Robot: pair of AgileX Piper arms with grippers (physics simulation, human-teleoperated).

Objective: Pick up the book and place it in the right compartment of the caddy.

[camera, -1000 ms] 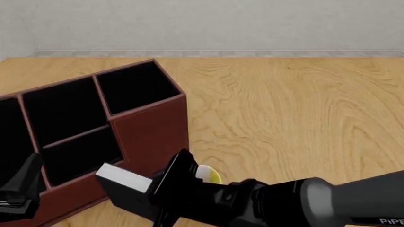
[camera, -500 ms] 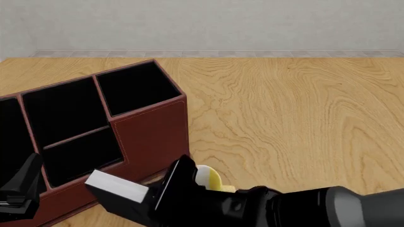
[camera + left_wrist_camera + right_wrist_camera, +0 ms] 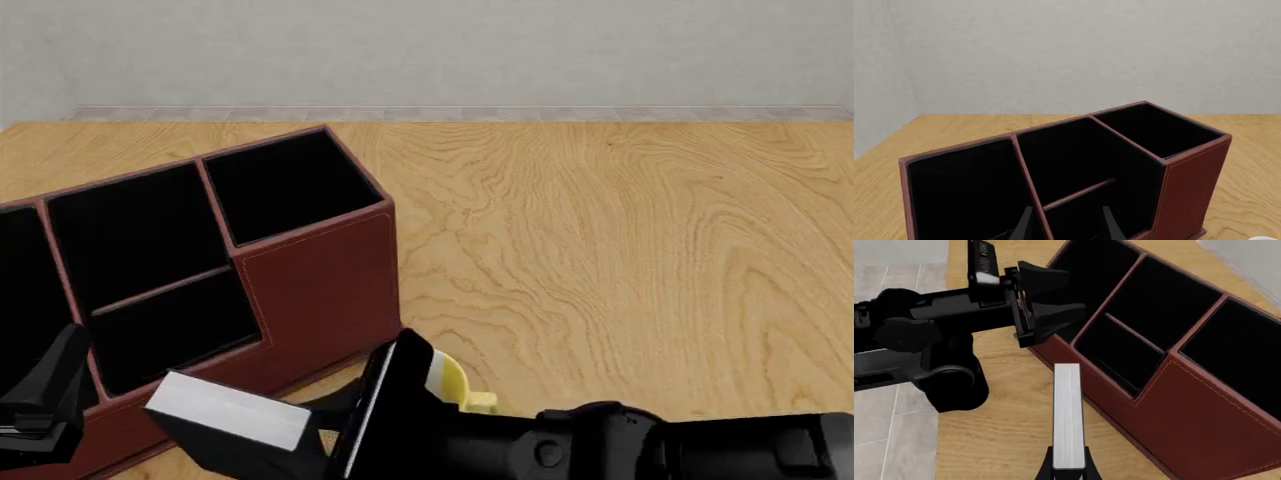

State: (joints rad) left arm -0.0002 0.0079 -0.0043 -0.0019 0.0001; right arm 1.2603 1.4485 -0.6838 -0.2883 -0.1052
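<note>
My right gripper (image 3: pixel 1069 467) was clamped on the book (image 3: pixel 227 412), one finger (image 3: pixel 387 400) flat against its cover, the white page edges turned upward — lifted clear of the table (image 3: pixel 601 230) and carried just in front of the caddy (image 3: pixel 320 290), near the front wall. My left gripper (image 3: pixel 1066 225) hung in front of the caddy's left end, its fingers parted and holding nothing. The right compartment (image 3: pixel 287 185), the undivided well at the caddy's far end, stood empty. A yellow-and-white object (image 3: pixel 450 380), mostly hidden behind my right arm, sat on the table just beside the caddy's front corner. The pickup looked done by my reckoning — what remained was to bring the book above that end well, lower it in and let go.
</note>
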